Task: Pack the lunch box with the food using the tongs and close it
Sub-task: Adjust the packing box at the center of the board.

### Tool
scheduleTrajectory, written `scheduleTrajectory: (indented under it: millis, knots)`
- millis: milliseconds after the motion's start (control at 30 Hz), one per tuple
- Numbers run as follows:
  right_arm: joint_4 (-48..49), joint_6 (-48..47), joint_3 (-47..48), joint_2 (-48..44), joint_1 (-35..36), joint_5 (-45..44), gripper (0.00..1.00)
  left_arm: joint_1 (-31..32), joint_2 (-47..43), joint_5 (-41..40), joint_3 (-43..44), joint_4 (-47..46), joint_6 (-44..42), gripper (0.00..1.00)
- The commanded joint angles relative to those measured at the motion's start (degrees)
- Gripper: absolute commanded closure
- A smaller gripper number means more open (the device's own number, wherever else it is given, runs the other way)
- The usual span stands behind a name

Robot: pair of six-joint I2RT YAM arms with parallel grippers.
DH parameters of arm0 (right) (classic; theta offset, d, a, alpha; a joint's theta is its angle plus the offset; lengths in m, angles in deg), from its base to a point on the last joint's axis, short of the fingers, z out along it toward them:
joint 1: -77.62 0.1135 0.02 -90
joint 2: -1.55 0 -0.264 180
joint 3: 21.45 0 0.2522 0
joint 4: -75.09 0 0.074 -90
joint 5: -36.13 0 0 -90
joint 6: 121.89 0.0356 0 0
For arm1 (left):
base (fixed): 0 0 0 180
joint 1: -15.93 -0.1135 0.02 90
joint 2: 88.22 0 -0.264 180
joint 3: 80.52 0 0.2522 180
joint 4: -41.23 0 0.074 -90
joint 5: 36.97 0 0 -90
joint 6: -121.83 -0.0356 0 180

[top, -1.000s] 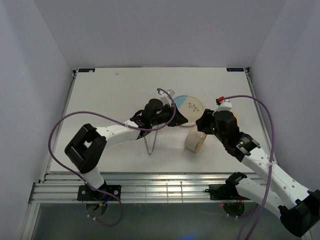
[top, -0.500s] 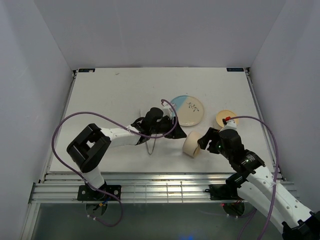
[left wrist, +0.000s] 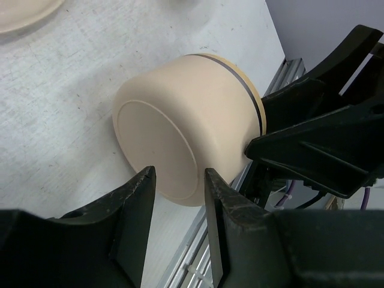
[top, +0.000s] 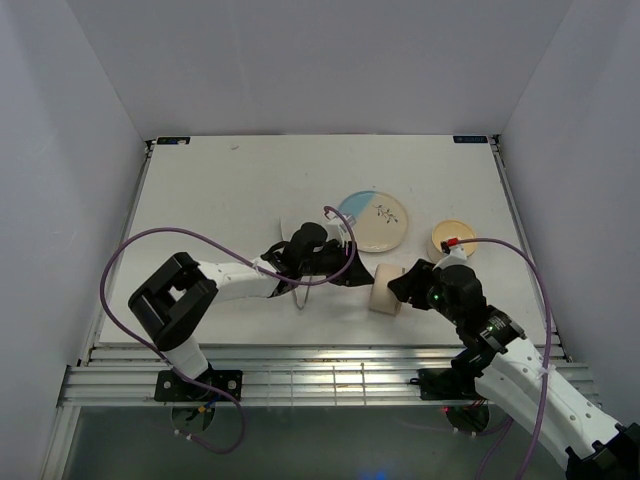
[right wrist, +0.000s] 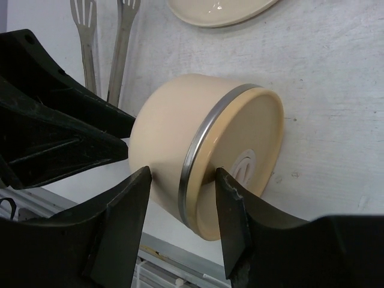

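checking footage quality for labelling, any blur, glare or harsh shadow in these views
Top external: even light, soft shadows, all sharp. Left wrist: near fingers dark and soft, lunch box clear. Right wrist: bright sheen on the box's metal band, tongs slightly soft.

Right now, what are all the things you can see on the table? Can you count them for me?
lunch box: one, cream with a metal band, on its side near the table's front
plate: one, blue and cream, behind the box
small round disc: one, tan, right of the plate
tongs: one pair, silver, left of the box
food: none I can make out
table: one, white
cables: two, purple, looping off the arms
left gripper: one, black, open at the box's base
right gripper: one, black, fingers astride the box's rim
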State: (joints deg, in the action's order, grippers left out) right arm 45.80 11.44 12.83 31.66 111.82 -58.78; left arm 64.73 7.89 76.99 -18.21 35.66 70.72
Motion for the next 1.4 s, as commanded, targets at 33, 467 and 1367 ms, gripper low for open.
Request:
scheduleTrajectory:
  millis: [33, 467, 1367]
  knots:
    - [6.2, -1.1, 0.3, 0.6, 0.5, 2.6, 0.50, 0.2, 0.8, -1.8, 0.2, -1.6, 0.0, 0.52]
    - [6.6, -6.3, 6.9, 9.0, 1.8, 0.7, 0.78, -0.2, -0.4, -8.4, 1.7, 4.5, -1.8, 0.54]
    - [3.6, -13.1, 16.0, 26.2, 5.4, -3.2, 0.92, -8.9, -20.4, -20.0, 1.9, 21.2, -0.6, 0.50]
